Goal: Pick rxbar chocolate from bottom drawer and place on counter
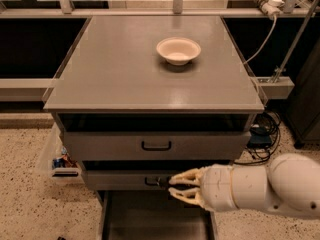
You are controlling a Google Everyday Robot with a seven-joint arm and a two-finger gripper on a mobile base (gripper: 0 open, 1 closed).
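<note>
The gripper (172, 186), fingers closed, hovers over the open bottom drawer (150, 221) at 6 o'clock. The rxbar chocolate cannot be made out. A bowl (178, 50) sits at 12 o'clock on the counter (125, 74).

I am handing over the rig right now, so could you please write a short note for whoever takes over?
Gripper: shut, likely holding the bar, in front of the middle drawer, above the bottom drawer.
Bottom drawer: pulled out; no bar in view.
Counter: a bowl on it, no bar.
Done: drawer open.
Left: put the bar on the counter.
</note>
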